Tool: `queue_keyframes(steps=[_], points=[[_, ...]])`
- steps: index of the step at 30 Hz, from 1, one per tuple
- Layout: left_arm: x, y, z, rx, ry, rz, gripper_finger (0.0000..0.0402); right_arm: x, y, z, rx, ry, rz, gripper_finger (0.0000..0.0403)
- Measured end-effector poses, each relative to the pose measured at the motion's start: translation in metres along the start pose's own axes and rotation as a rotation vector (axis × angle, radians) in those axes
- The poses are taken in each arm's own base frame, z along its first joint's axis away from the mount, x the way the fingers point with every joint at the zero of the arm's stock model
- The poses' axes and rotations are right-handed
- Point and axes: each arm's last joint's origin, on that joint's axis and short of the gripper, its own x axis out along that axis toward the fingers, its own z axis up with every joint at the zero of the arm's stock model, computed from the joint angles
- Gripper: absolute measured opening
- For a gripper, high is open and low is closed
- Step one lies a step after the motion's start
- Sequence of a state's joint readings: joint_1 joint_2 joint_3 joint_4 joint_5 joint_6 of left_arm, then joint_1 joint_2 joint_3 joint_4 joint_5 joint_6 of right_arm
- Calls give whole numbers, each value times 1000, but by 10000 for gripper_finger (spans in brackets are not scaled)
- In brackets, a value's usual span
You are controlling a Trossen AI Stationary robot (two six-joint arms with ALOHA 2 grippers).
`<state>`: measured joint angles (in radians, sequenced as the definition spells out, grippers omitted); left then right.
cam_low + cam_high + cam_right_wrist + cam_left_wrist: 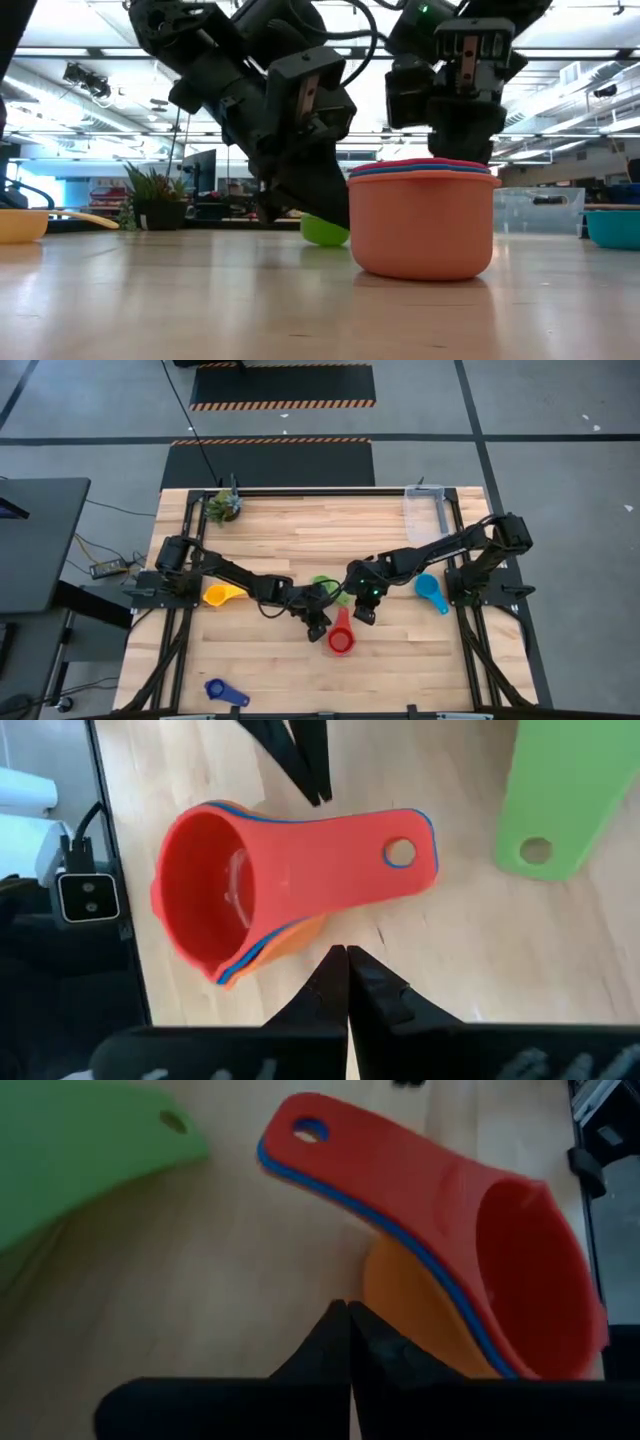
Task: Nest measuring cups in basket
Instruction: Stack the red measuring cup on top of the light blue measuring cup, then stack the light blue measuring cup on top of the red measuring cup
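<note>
one nested cup stack (341, 639), green cup (322, 584), yellow cup (221, 595), two blue cups (432, 593)

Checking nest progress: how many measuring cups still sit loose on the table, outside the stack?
4: yellow on the left, green mid-table behind the stack, light blue on the right, dark blue at front-left. Arms may hide others.

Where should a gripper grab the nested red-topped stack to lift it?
By the flat handles, from above across their narrow width. They lie stacked and level above the table, projecting from the red cup, whose round bowl looks too wide. Both grippers are shut nearby.
</note>
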<state>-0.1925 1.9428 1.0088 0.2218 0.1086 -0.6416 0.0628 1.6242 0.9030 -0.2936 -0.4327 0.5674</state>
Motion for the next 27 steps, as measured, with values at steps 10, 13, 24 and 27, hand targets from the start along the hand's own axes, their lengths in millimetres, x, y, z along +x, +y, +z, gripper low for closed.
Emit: queue_keyframes(steps=[10,13,24,27], points=[[-43,-13,10,67,56,54,0,-83,30,-16,28,19,-242,2],[-65,-20,17,102,24,68,0,-109,39,-26,31,20,-300,2],[-159,-42,36,138,-152,130,0,-144,34,-54,60,120,-385,32],[-184,-42,38,134,-212,181,0,-142,27,-57,81,170,-475,51]])
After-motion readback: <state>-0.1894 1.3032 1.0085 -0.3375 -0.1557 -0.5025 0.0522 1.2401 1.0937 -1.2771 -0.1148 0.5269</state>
